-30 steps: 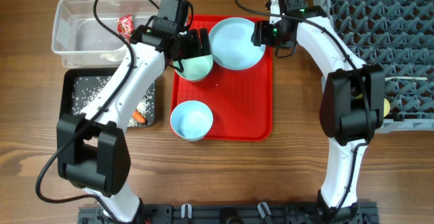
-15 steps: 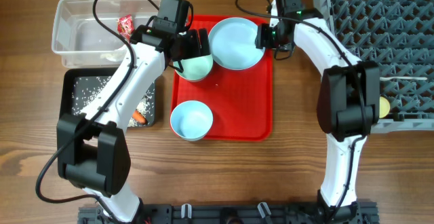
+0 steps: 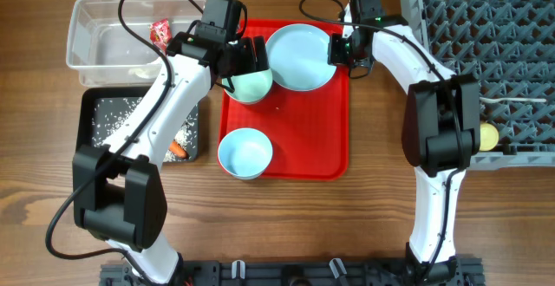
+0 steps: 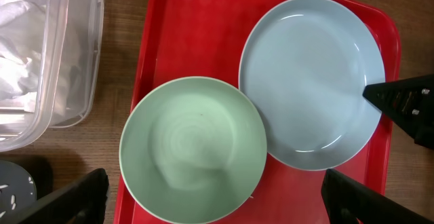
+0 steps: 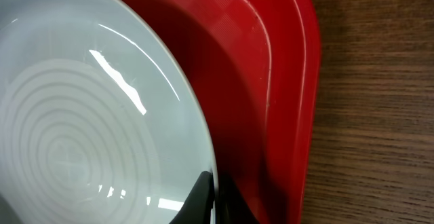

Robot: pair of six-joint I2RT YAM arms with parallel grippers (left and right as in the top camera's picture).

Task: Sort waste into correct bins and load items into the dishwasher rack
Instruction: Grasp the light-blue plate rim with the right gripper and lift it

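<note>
The large pale-blue plate (image 3: pixel 299 54) (image 4: pixel 312 81) (image 5: pixel 88 115) lies at the back of the red tray (image 3: pixel 329 147). My right gripper (image 3: pixel 336 50) (image 5: pixel 215 200) is shut on the plate's right rim, one finger on top and one beneath. My left gripper (image 3: pixel 247 61) (image 4: pixel 213 203) hovers wide open over the mint bowl (image 3: pixel 251 85) (image 4: pixel 193 149), whose rim touches the plate's rim on its left. A pale-blue bowl (image 3: pixel 244 153) sits at the tray's front. The yellow cup (image 3: pixel 488 135) rests in the grey dishwasher rack (image 3: pixel 486 26).
The clear tub (image 3: pixel 113 35) at back left holds a red wrapper (image 3: pixel 161 33) and white tissue (image 4: pixel 17 47). In front of it the black tray (image 3: pixel 95 139) holds rice (image 3: pixel 117 117) and a carrot (image 3: pixel 178 149). The rack stands right of the red tray.
My right gripper has slid slightly left onto the plate's rim and shut on it. The left arm and the bowls have not moved.
</note>
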